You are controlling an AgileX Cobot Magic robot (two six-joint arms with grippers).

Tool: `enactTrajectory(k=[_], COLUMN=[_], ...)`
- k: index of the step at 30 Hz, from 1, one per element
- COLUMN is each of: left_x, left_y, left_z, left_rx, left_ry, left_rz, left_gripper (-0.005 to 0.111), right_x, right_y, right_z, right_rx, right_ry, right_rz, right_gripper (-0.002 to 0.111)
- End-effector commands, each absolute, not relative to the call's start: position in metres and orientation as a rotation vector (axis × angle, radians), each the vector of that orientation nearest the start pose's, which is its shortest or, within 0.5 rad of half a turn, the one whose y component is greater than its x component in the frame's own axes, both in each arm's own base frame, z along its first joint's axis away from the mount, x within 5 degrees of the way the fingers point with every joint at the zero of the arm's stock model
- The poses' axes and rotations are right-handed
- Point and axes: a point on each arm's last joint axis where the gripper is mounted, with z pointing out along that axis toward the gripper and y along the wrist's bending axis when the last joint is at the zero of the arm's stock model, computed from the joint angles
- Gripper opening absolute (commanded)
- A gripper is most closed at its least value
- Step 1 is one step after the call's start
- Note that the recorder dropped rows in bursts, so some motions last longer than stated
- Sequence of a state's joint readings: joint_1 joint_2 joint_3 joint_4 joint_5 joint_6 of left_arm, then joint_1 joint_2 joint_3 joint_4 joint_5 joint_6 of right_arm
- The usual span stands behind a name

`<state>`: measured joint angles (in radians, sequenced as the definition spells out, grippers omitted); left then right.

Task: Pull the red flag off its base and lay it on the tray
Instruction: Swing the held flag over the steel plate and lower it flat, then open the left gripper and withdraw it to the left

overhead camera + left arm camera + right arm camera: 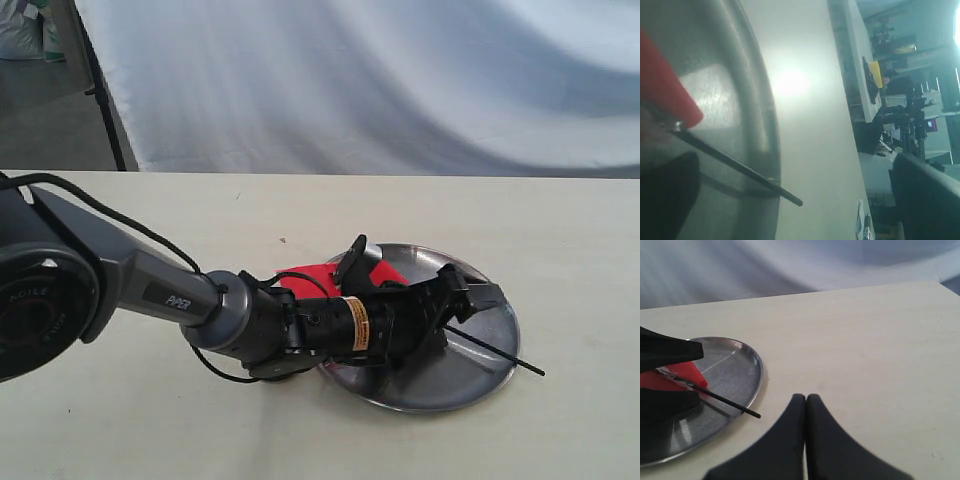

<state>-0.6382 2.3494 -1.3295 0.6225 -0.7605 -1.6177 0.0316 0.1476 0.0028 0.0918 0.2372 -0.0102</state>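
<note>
Our left gripper (700, 375) hangs low over the tray (470, 395). Its two black fingers stand apart, with a gap much wider than the stick, so they squeeze nothing. The red flag (305, 280) lies on the tray, right under that gripper. Its cloth is plain, flat and bright red, and the arm hides part of it. Its thin black stick (500, 352) runs out between the two fingers, leans on the tray's raised rim and pokes its blunt tip past the rim, over the table (500, 210). The tray is round, shallow and shiny like a mirror. The table is smooth and pale cream. Our right gripper (806, 399) has smooth black fingers pressed tight together with nothing between them. It sits over bare table, near the tray but not touching the stick's tip.
</note>
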Motion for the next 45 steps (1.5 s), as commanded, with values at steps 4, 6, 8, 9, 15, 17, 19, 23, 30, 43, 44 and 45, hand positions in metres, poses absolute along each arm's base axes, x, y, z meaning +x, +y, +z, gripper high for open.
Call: enactTrajectory(k=[4, 6, 8, 9, 15, 17, 19, 23, 30, 43, 44, 45], left_x=[0.349, 0.346, 0.342, 0.340, 0.324, 0.322, 0.318, 0.312, 0.307, 0.275, 0.269, 0.264], left_y=[-0.315, -0.317, -0.320, -0.321, -0.324, -0.324, -0.324, -0.324, -0.317, -0.244, -0.234, -0.226], left_z=[0.087, 0.091, 0.097, 0.100, 0.115, 0.115, 0.121, 0.139, 0.186, 0.274, 0.277, 0.280], left_rx=[-0.051, 0.001, 0.053, 0.076, 0.218, 0.237, 0.320, 0.502, 0.842, 0.769, 0.731, 0.704], left_ry=[2.167, 2.137, 2.088, 2.060, 1.941, 1.962, 1.967, 1.923, 1.969, 2.007, 2.003, 1.999], left_rz=[-1.595, -1.650, -1.733, -1.780, -2.047, -2.057, -2.049, -2.006, -1.583, -0.835, -0.785, -0.751], left_gripper=[0.097, 0.097, 0.097, 0.097, 0.094, 0.089, 0.080, 0.056, 0.005, 0.000, 0.000, 0.000], right_x=[0.065, 0.065, 0.065, 0.065, 0.065, 0.065, 0.065, 0.065, 0.065, 0.065, 0.065, 0.065], right_y=[0.004, 0.004, 0.004, 0.004, 0.004, 0.004, 0.004, 0.004, 0.004, 0.004, 0.004, 0.004], right_z=[0.184, 0.184, 0.184, 0.184, 0.184, 0.184, 0.184, 0.184, 0.184, 0.184, 0.184, 0.184], right_rx=[0.033, 0.033, 0.033, 0.033, 0.033, 0.033, 0.033, 0.033, 0.033, 0.033, 0.033, 0.033], right_ry=[1.857, 1.857, 1.857, 1.857, 1.857, 1.857, 1.857, 1.857, 1.857, 1.857, 1.857, 1.857], right_rz=[0.096, 0.096, 0.096, 0.096, 0.096, 0.096, 0.096, 0.096, 0.096, 0.096, 0.096, 0.096], right_gripper=[0.000, 0.000, 0.000, 0.000, 0.000, 0.000, 0.000, 0.000, 0.000, 0.000, 0.000, 0.000])
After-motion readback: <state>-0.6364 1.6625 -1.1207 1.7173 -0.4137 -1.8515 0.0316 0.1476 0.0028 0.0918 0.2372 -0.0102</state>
